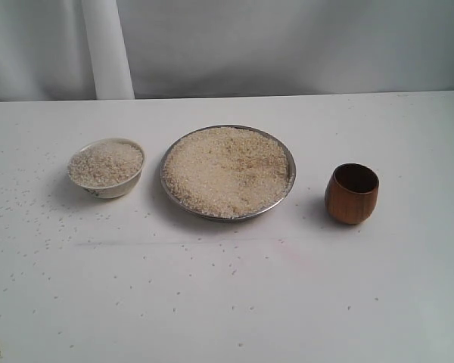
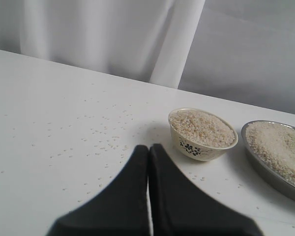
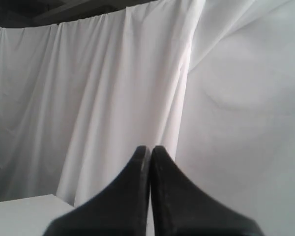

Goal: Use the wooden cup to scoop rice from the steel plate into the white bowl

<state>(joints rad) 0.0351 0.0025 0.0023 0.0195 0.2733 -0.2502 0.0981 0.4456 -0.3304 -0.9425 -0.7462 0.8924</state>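
Observation:
The steel plate [image 1: 287,155] sits mid-table, heaped with rice [image 1: 227,170]. Left of it stands the white bowl [image 1: 110,187], filled with rice; the left wrist view shows this bowl [image 2: 196,147] with its dark flower pattern and the plate's rim [image 2: 265,167] beside it. The wooden cup [image 1: 352,193] stands upright and empty to the right of the plate. Neither arm appears in the exterior view. My left gripper [image 2: 148,147] is shut and empty, short of the bowl. My right gripper [image 3: 150,149] is shut and empty, facing the curtain, away from the task objects.
Loose grains [image 1: 30,219] are scattered over the white table, mostly at the left and front. A white curtain [image 1: 287,45] hangs behind the table's far edge. A corner of the table [image 3: 24,211] shows in the right wrist view.

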